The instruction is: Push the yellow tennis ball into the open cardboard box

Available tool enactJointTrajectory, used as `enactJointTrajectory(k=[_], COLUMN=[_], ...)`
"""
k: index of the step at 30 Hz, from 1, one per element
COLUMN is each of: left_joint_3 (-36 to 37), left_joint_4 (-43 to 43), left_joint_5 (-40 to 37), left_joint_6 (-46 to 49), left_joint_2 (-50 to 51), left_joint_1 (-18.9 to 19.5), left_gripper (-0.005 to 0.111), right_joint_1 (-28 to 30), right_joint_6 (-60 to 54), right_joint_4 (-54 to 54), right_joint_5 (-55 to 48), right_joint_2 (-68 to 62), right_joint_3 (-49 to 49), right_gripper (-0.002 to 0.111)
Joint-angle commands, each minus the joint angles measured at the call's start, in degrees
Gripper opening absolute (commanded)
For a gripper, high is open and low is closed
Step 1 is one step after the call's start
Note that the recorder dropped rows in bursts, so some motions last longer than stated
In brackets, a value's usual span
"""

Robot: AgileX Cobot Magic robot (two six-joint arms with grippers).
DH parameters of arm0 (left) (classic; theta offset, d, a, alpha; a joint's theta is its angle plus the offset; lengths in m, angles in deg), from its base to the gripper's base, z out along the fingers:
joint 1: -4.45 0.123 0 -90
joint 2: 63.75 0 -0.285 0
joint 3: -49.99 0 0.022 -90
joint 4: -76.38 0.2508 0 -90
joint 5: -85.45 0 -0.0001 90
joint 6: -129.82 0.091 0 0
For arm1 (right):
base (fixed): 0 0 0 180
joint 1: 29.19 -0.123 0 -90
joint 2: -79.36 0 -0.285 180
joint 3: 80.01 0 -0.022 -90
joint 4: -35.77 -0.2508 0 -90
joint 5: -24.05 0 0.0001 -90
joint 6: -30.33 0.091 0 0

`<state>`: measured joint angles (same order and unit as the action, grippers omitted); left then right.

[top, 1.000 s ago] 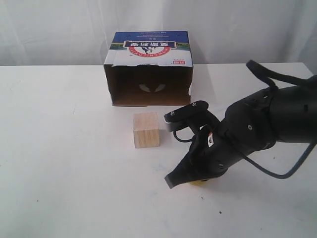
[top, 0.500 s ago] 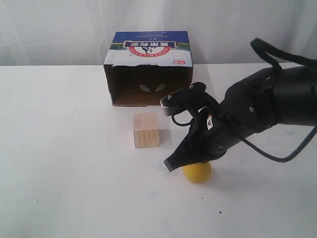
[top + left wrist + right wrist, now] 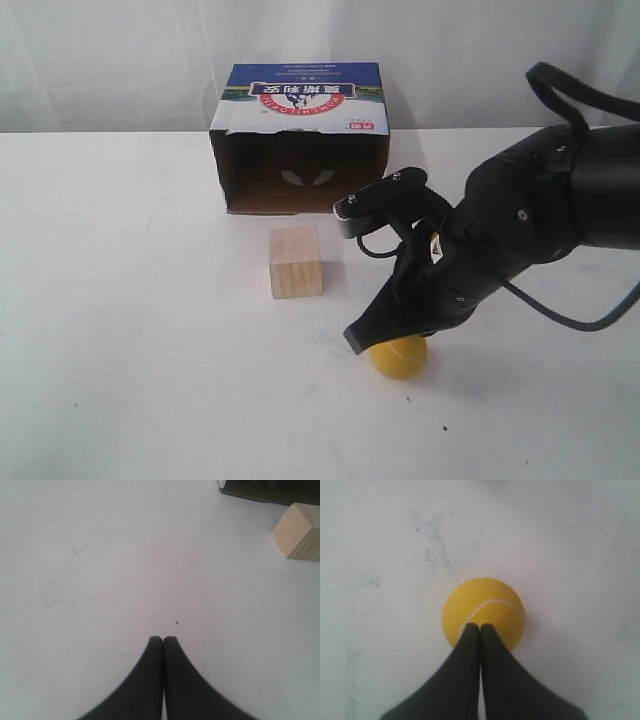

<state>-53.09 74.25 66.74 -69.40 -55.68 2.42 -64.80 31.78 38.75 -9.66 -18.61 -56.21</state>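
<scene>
The only print I can see from my station is on the blue-and-white top of the large brown open cardboard box [image 3: 300, 160]. A red banner [image 3: 303, 92] carries white characters, upside down in my exterior camera and too blurred to read. A small red mark [image 3: 362, 126] near one corner is also illegible.

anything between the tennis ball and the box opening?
Exterior view: the wooden cube stands partly between yellow tennis ball and open cardboard box, left of the straight line.
</scene>
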Motion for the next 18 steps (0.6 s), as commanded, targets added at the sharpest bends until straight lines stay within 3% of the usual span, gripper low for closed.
enactJointTrajectory(k=[1,18], left_joint_3=[0.3,0.3], left_joint_4=[-0.2,-0.2], left_joint_5=[-2.0,-2.0], left_joint_6=[0.2,0.2], left_joint_2=[-0.3,-0.3], left_joint_1=[-0.3,-0.3], left_gripper=[0.0,0.0], right_joint_1=[0.3,0.9], right_joint_6=[0.3,0.3], right_joint_4=[0.5,0.0], right_joint_5=[-1.6,4.0], right_joint_2=[-1.4,-6.2], right_joint_3=[0.9,0.6], right_gripper=[0.0,0.0])
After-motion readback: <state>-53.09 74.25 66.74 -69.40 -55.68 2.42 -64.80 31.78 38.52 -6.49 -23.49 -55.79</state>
